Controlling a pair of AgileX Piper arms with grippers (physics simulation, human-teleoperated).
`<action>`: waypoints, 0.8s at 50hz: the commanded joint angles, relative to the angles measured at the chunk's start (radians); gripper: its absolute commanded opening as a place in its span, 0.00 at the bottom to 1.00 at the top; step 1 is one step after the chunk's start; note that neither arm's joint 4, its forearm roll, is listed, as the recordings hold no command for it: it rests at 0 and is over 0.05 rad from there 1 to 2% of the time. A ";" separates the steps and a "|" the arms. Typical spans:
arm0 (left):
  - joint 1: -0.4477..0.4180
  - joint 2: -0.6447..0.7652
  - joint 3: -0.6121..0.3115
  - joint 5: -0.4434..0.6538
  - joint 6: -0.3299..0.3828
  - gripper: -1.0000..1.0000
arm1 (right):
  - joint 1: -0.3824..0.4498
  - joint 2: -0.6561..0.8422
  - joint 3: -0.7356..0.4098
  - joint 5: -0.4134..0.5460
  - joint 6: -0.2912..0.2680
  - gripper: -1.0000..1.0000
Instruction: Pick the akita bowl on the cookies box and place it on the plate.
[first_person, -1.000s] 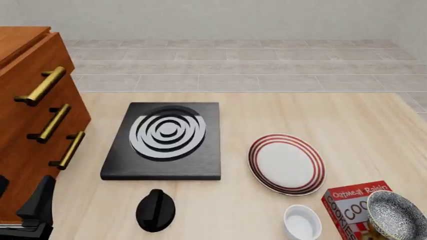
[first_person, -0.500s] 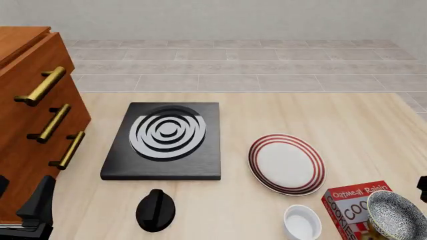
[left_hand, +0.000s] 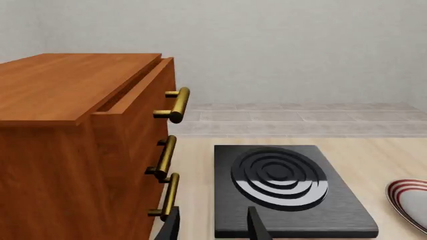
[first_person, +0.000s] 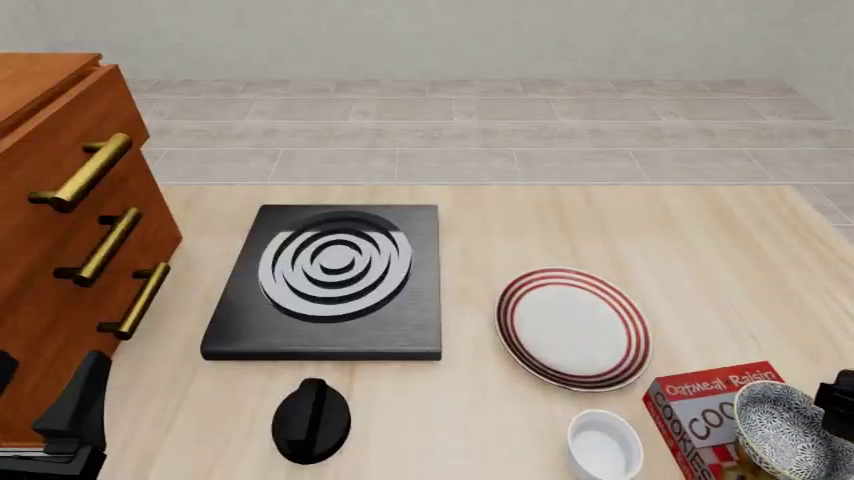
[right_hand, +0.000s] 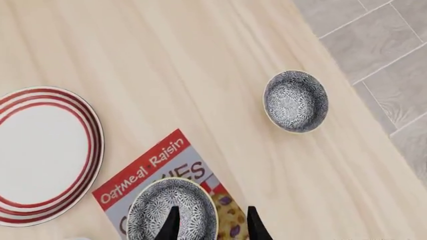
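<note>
The akita bowl (right_hand: 167, 207), speckled black and white, sits on the red cookies box (right_hand: 150, 167) near the table's front right corner. The front view shows the same bowl (first_person: 785, 430) on the box (first_person: 697, 405). My right gripper (right_hand: 212, 227) is open over it, one finger in line with the bowl's inside and the other beyond its rim over the box. Its black body (first_person: 841, 398) shows at the front view's right edge. The red-ringed plate (first_person: 574, 327) lies empty just left of the box. My left gripper (left_hand: 212, 229) is open and empty by the cabinet.
A second speckled bowl (right_hand: 295, 101) stands on the table to the right of the box. A plain white bowl (first_person: 603, 445) sits left of the box. A black stove (first_person: 331, 280), a black knob (first_person: 311, 420) and a wooden drawer cabinet (first_person: 67, 230) fill the left side.
My right arm has entered the front view at its right edge and moved in beside the bowl on the box. Nothing else has moved.
</note>
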 joint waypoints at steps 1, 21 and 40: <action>0.000 0.000 0.000 0.000 0.000 1.00 | -0.011 0.021 0.029 -0.011 -0.019 1.00; 0.000 0.000 0.000 0.000 0.000 1.00 | -0.013 0.107 0.098 -0.094 -0.019 1.00; 0.000 0.000 0.000 0.000 0.000 1.00 | -0.013 0.178 0.148 -0.176 -0.018 1.00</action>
